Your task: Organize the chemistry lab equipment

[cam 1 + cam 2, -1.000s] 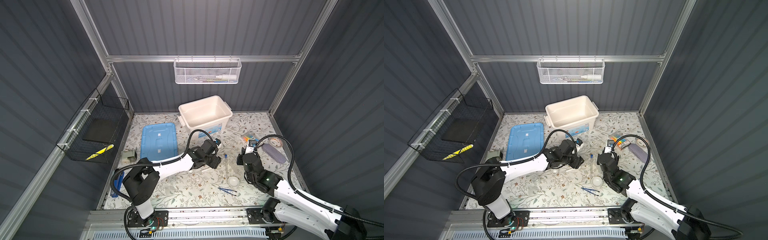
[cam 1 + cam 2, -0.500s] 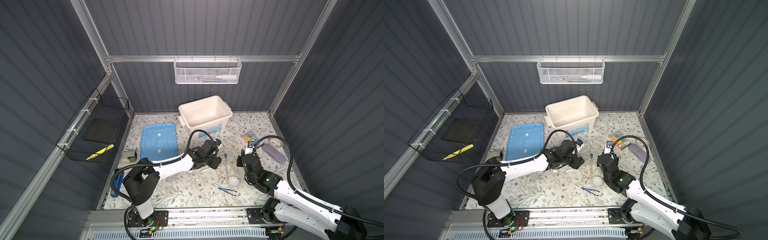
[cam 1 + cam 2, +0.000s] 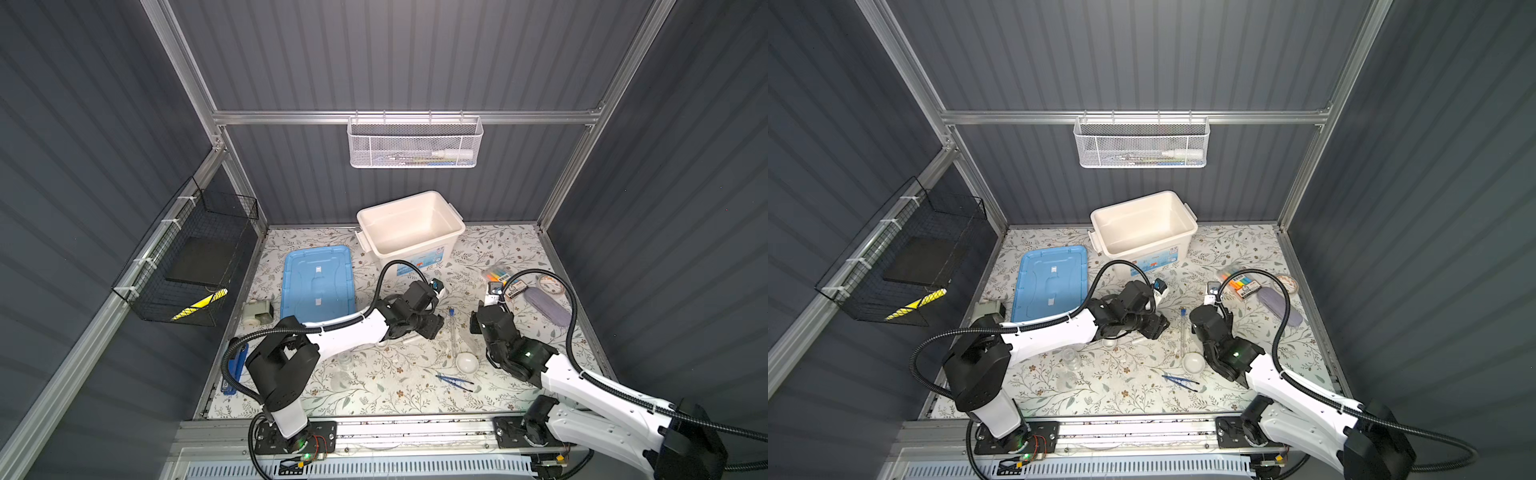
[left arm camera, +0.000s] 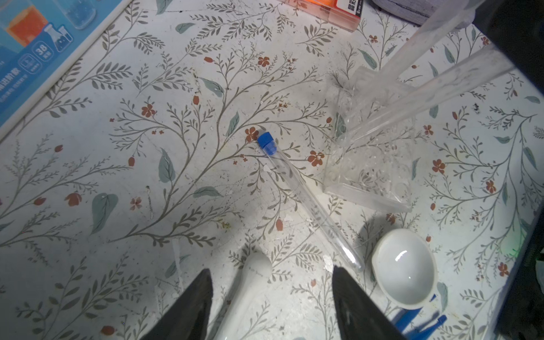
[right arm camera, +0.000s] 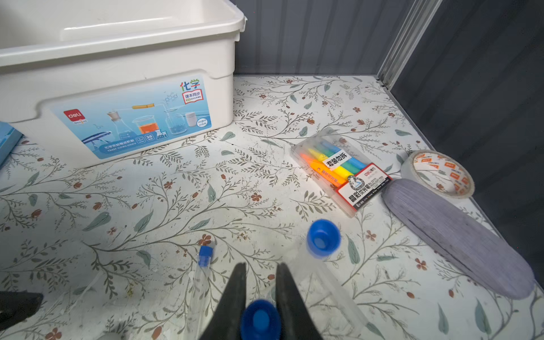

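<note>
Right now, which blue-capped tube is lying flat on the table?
The lone tube beside the rack. The third tube and the held tube, in the right claw, lean in the rack.

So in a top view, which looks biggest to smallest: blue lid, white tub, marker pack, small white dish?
1. white tub
2. blue lid
3. marker pack
4. small white dish
The tub's rim sits nearer the camera, which flatters it.

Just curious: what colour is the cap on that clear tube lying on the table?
Blue; the cap shows best in the left wrist view.
</note>
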Tool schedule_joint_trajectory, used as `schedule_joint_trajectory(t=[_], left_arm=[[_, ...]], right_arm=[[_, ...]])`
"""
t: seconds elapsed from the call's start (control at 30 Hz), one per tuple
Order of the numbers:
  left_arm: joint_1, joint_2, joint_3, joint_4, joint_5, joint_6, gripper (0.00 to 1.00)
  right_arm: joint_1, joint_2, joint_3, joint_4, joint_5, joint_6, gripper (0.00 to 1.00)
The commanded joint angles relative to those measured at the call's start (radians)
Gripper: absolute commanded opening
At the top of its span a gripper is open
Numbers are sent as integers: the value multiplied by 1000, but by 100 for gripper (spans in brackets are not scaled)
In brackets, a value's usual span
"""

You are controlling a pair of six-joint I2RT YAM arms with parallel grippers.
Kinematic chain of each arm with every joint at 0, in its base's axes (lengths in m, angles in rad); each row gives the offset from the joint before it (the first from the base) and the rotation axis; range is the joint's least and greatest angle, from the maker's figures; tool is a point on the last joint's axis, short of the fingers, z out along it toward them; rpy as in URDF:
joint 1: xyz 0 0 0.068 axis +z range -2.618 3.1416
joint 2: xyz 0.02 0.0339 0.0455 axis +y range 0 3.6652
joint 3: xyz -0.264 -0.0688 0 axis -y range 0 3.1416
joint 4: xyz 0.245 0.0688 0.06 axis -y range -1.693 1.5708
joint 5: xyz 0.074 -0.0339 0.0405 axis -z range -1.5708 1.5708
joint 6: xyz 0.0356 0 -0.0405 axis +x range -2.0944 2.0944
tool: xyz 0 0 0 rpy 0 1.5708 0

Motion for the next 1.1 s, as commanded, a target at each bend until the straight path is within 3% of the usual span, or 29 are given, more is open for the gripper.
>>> schedule_joint_trajectory(t=[0.0, 0.5, 1.07], left_arm=[[-7, 7, -14, 4, -8, -12, 67], [-19, 68, 53, -50, 4, -13, 67], [-49, 223, 239, -180, 47, -51, 60]], right_arm=[[-14, 9, 16, -56, -22, 25, 20], [-55, 46, 65, -72, -87, 13, 25], [-99, -31, 138, -182, -108, 59, 58]])
